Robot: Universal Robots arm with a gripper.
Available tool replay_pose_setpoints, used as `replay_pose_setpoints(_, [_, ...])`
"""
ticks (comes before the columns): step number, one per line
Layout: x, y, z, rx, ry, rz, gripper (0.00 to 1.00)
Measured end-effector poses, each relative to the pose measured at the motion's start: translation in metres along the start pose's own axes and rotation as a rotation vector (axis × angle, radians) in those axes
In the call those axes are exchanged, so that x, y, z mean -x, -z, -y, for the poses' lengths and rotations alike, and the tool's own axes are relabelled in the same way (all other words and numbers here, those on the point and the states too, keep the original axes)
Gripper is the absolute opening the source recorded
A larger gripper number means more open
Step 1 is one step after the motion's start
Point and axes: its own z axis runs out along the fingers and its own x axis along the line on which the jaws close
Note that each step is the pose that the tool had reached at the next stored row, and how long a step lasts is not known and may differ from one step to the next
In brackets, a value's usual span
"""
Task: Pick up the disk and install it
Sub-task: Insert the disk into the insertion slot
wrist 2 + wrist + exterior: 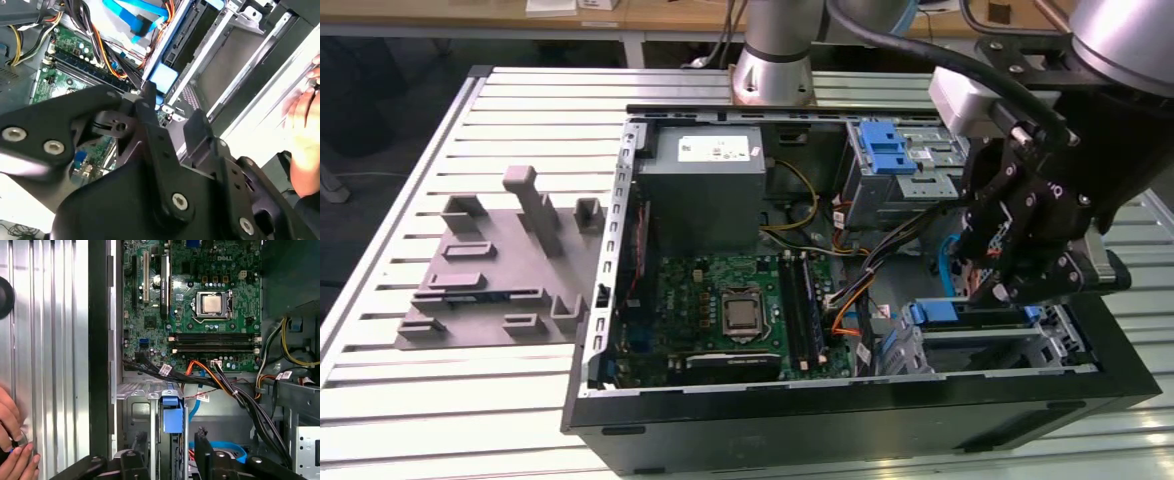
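The disk (947, 312) stands on edge in the lower drive cage of the open computer case (854, 410), at the exterior view's right. Its blue bracket (172, 417) shows at the top of the slot in the first wrist view. In the second wrist view the blue bracket (162, 80) lies just past the fingertips. My gripper (998, 292) hangs right over that cage. In both wrist views its black fingers (200, 440) stand either side of the bracket with gaps, so the gripper (168, 440) (172, 107) is open and holds nothing.
A grey power supply box (707, 170) and the green motherboard (727, 310) fill the case's left. A blue latch (887, 150) sits on the upper bay. Orange and black cables (220, 380) run beside the cage. A grey pegged fixture (494, 270) lies on the slatted table. A person's hand (15, 455) rests beside the case.
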Motion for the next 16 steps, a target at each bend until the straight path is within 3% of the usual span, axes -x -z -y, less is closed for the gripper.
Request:
replay_pose_setpoints(3, [0.0000,-0.0023,0.0000,0.0000,0.000,0.0000,0.42])
replay_pose_setpoints(6, [0.0000,-0.0045,0.0000,0.0000,0.000,0.0000,0.24])
replay_pose_setpoints(9, [0.0000,-0.0066,0.0000,0.0000,0.000,0.0000,0.19])
replay_pose_setpoints(10, [0.0000,-0.0075,0.0000,0.0000,0.000,0.0000,0.13])
replay_pose_setpoints(16, [0.0001,-0.0117,-0.0001,0.0000,0.000,0.0000,0.11])
